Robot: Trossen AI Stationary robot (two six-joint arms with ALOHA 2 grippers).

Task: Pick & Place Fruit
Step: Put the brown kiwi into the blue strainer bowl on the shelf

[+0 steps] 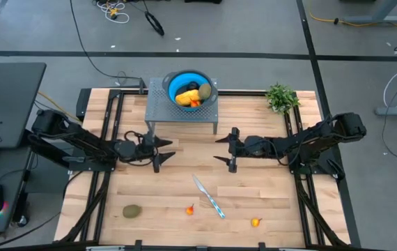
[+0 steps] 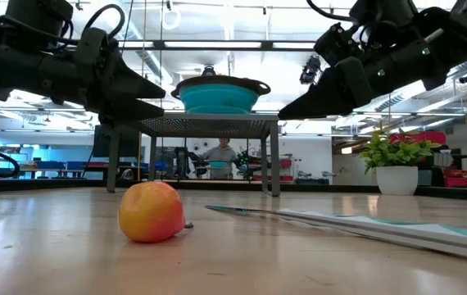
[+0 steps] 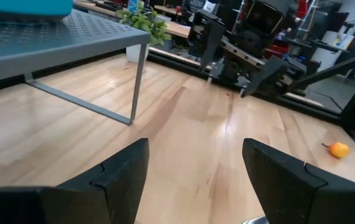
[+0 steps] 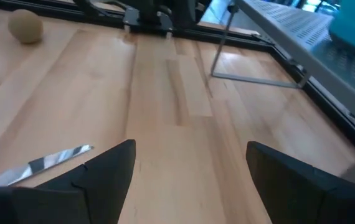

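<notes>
A blue bowl (image 1: 188,87) stands on a grey perforated rack (image 1: 158,104) at the table's far edge; it holds the yellow-orange piece (image 1: 187,97), a brownish-green oval (image 1: 205,90) and a dark ball (image 1: 193,86). On the near part of the table lie another brownish-green oval (image 1: 131,210) and two tiny orange-red pieces (image 1: 190,209) (image 1: 255,222). My left gripper (image 1: 164,150) hovers open left of centre, my right gripper (image 1: 223,149) open right of centre, facing each other above bare wood.
A knife (image 1: 208,196) with a teal handle lies slantwise between the two small pieces. A potted green plant (image 1: 281,97) stands at the far right corner. Bare wood lies between the grippers and in front of the rack. A person shows in the room beyond the table.
</notes>
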